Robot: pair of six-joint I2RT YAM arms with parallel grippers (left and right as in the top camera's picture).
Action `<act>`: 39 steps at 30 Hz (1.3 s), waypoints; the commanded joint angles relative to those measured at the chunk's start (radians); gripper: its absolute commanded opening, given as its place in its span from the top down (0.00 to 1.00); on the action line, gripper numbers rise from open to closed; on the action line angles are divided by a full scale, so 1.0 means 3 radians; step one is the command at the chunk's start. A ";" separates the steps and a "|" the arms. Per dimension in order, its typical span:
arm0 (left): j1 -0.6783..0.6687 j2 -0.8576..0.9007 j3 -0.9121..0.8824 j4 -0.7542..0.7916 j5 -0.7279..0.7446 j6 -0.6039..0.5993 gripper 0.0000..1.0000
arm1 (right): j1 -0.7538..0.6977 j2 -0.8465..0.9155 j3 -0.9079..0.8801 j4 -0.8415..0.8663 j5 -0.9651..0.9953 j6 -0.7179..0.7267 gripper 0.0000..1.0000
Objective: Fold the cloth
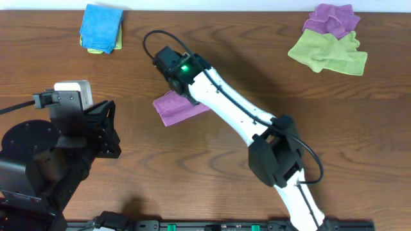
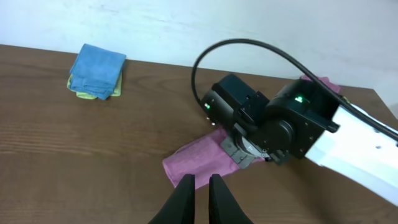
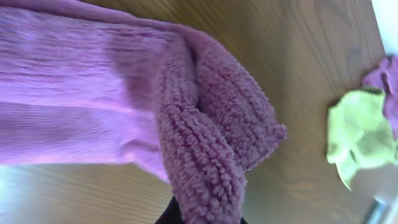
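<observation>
A folded purple cloth [image 1: 172, 108] lies on the wooden table near the middle. My right gripper [image 1: 183, 90] is down on its right end, shut on a bunched corner of the purple cloth [image 3: 205, 168], which fills the right wrist view. The cloth also shows in the left wrist view [image 2: 196, 160] under the right arm's wrist. My left gripper [image 2: 201, 182] is open and empty, hovering just short of the cloth's near edge; in the overhead view the left arm [image 1: 83, 131] sits at the left.
A folded blue cloth on a yellow-green one [image 1: 101, 28] lies at the back left. A loose green cloth [image 1: 329, 52] and a purple cloth [image 1: 332, 19] lie at the back right. The right arm [image 1: 237, 115] crosses the table diagonally.
</observation>
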 commanded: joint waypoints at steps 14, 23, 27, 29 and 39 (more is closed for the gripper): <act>0.0010 0.0003 0.0058 -0.0080 -0.0005 0.0019 0.90 | 0.0075 0.0034 0.0081 0.0052 -0.0801 -0.0125 0.99; 0.0010 0.0001 0.0058 -0.0025 0.0039 0.0015 0.90 | 0.0139 0.0034 0.0080 0.0177 -0.1383 -0.0192 0.99; 0.0010 0.0001 0.0066 0.0057 0.0140 0.0017 0.89 | 0.0146 0.0038 0.0074 0.0259 -0.1536 -0.0192 0.99; 0.0010 0.0001 0.0067 0.0083 0.0164 0.0017 0.89 | 0.0148 0.0038 0.0074 0.0296 -0.1582 -0.0193 0.99; 0.0010 0.0001 0.0069 0.0225 0.0384 0.0015 0.86 | 0.0252 0.0235 0.0072 0.0361 -0.1628 -0.0192 0.99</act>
